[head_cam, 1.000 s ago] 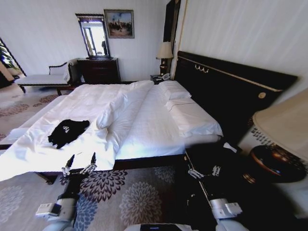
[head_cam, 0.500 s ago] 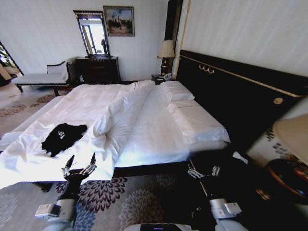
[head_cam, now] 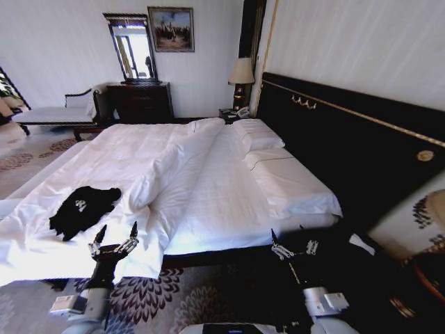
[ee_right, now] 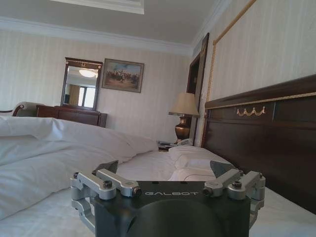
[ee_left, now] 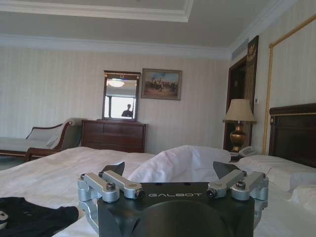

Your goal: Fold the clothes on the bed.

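Observation:
The clothes (head_cam: pixel 82 209), a crumpled black T-shirt with white lettering, lie on the white duvet near the bed's (head_cam: pixel 208 188) near-left corner. A dark edge of the clothes (ee_left: pixel 34 219) appears in the left wrist view. My left gripper (head_cam: pixel 116 232) hangs open just in front of the bed's edge, a little right of the shirt, with nothing between its fingers. My right gripper (head_cam: pixel 292 243) is open too, low by the bed's near-right corner beside the headboard. Both grippers, left (ee_left: pixel 170 170) and right (ee_right: pixel 164 168), point across the bed.
A bunched duvet ridge (head_cam: pixel 163 167) runs down the bed's middle. Pillows (head_cam: pixel 261 136) lie by the dark headboard (head_cam: pixel 348 139). A dresser with mirror (head_cam: pixel 142 97) and a chaise (head_cam: pixel 52 115) stand at the far wall. A lamp (head_cam: pixel 240 76) is beside the headboard. Patterned carpet (head_cam: pixel 188 299) lies underfoot.
The whole head view has shifted: the bed and shirt sit further left and the bedside lamp at right has slid partly out of frame, so the camera moved. Both grippers keep their pose.

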